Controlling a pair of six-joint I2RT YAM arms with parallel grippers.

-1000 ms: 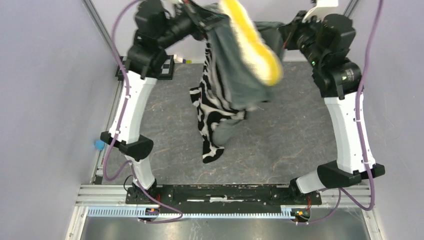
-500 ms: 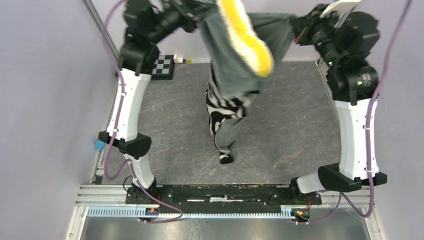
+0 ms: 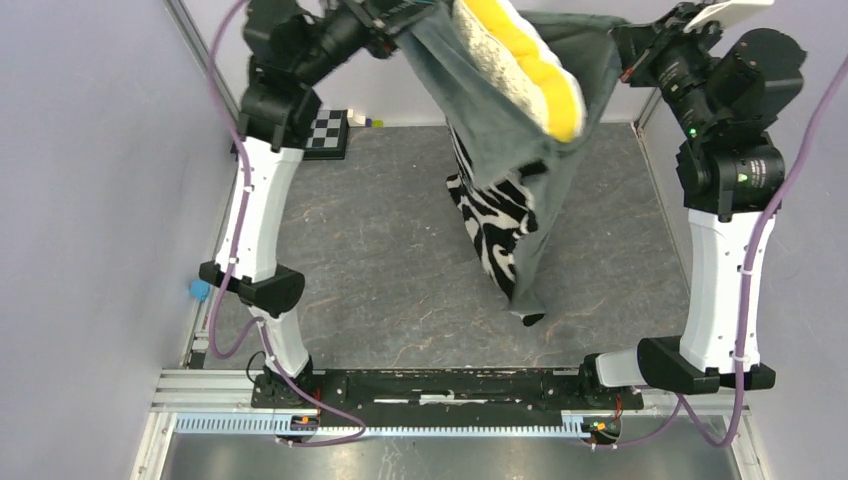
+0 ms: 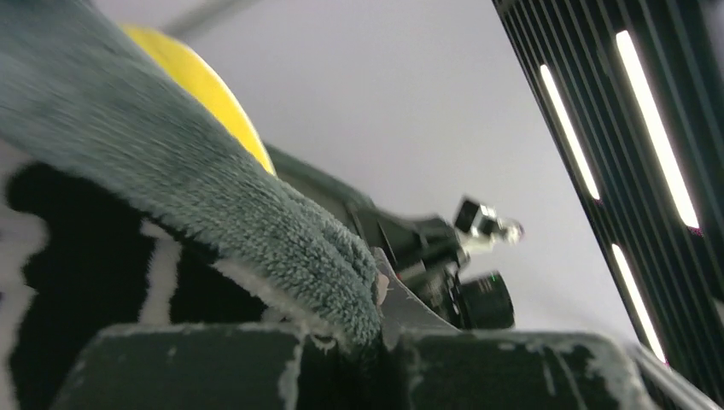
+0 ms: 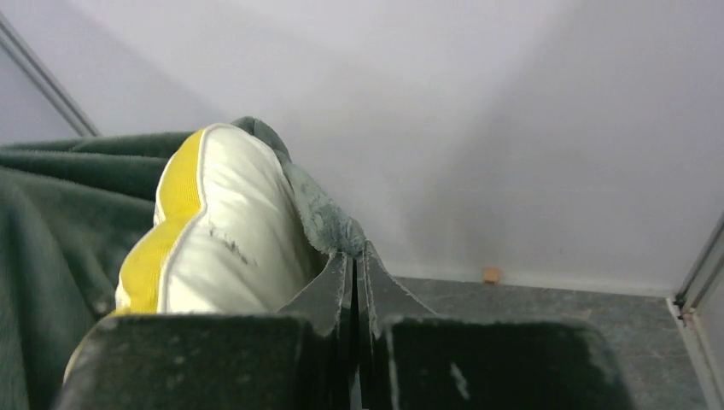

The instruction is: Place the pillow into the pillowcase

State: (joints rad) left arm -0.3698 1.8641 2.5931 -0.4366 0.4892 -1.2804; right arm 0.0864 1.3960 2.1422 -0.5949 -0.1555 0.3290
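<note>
Left pincer (image 4: 376, 335), right pincer (image 5: 354, 278) gripping pillowcase (image 3: 500, 215) (pillow (image 3: 520, 60) protruding)

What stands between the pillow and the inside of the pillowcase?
Nothing visible. The pillow sits in the open mouth of the pillowcase, which the left gripper and right gripper hold up by its edge.

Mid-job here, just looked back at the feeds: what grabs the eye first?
The pillow, with its bright yellow band, bulges out of the open mouth of the pillowcase, held high at the far end of the workspace. The left gripper and right gripper are each shut on an edge of that mouth. Below them, the zebra-striped part hangs down toward the grey table.
</note>
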